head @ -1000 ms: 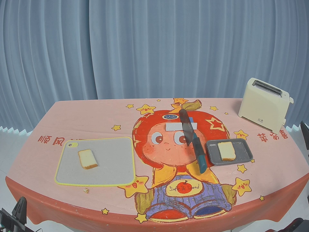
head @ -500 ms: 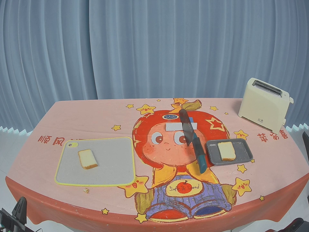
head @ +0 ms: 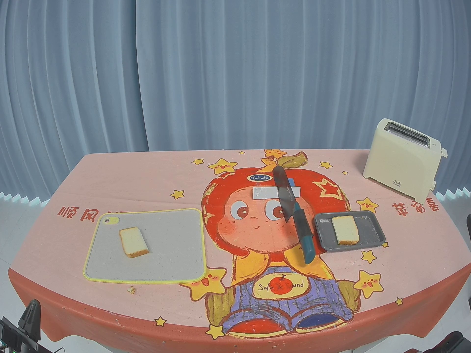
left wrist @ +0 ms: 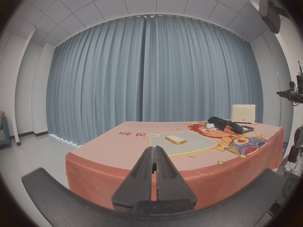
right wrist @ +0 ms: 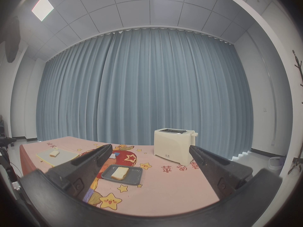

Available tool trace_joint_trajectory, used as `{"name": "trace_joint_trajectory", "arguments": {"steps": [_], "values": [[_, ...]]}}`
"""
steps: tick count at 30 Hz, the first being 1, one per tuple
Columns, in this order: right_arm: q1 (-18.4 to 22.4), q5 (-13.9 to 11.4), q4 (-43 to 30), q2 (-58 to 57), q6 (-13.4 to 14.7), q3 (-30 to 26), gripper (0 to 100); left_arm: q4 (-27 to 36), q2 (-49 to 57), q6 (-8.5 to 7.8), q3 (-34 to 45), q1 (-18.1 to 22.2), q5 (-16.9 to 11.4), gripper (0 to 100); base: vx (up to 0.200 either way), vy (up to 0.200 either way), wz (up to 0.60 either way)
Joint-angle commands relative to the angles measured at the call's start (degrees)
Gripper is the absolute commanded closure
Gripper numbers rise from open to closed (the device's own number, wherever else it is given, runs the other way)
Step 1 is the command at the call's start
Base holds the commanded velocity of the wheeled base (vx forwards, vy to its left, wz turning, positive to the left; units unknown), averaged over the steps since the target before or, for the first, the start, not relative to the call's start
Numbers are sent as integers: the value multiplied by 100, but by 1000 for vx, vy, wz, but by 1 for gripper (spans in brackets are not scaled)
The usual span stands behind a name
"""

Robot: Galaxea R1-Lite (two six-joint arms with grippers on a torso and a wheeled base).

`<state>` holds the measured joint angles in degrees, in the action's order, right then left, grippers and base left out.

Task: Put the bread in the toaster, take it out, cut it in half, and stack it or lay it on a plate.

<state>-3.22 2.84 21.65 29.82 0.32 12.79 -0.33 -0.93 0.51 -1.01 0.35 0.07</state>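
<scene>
You look close to done: one bread half [head: 345,229] lies on the grey plate [head: 374,232], the toaster [head: 402,159] stands at the far right of the tabletop [head: 147,182] with no bread showing in its slot, and the knife [head: 294,214] lies between the plate and the cutting board [head: 171,253]. By my reading, what remains is carrying the other bread half [head: 133,241] from the board to the plate. Your left jaws are pressed together and your right jaws spread wide, both empty and off the tabletop's near edge, well apart from either piece.
</scene>
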Motion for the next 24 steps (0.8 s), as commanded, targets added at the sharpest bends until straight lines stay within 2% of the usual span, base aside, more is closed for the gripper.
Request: {"name": "trace_joint_trajectory", "arguments": {"steps": [1,18,24], "values": [[-12,-3,-126,-284,-23,-101,0,-2,93,2,101,9,1,100,0,0,0],[-3,-91,-1286,-1365,-40,-277,0,-2,93,2,101,0,1,100,0,0,0],[14,-91,-1532,-1830,-32,-584,0,-2,93,2,101,0,1,100,0,0,0]]}}
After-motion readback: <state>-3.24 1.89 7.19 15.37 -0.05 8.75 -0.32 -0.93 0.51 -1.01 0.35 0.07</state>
